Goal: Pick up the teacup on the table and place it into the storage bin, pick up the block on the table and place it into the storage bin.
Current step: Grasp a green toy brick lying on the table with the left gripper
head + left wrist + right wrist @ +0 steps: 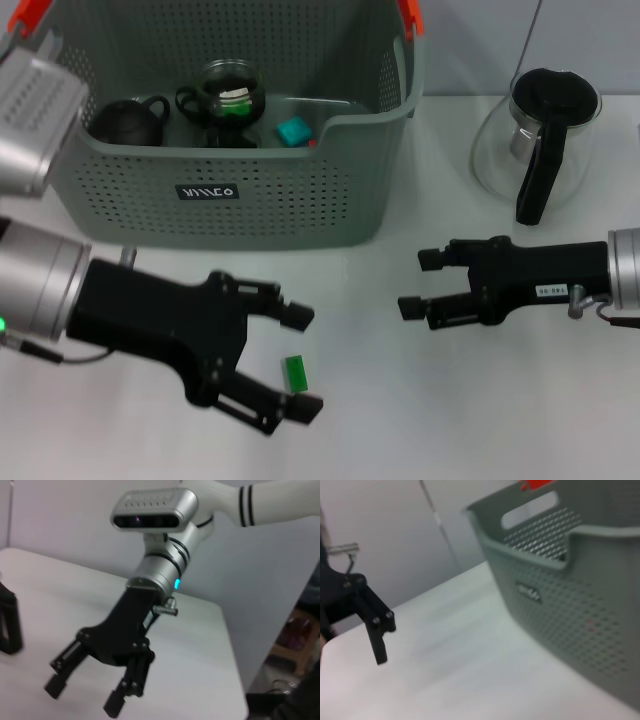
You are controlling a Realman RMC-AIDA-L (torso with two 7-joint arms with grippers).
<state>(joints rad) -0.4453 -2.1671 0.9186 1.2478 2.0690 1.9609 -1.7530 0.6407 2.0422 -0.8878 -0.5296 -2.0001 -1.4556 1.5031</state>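
Left pincer (pixel 300 362) wide open high above green block (pixel 295 373).

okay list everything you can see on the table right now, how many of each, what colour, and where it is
storage bin: one, grey-green with orange clips, far left part of the table
black teapot: one, inside the bin, left end
glass teacup: one, clear with dark handle, inside the bin, middle
teal block: one, inside the bin, right of the cup
green block: one, on the table in front of the bin
glass pitcher: one, clear with black lid and handle, far right of the table
left gripper: one, black, open, high above the green block
right gripper: one, black, open, over the table, right of the bin
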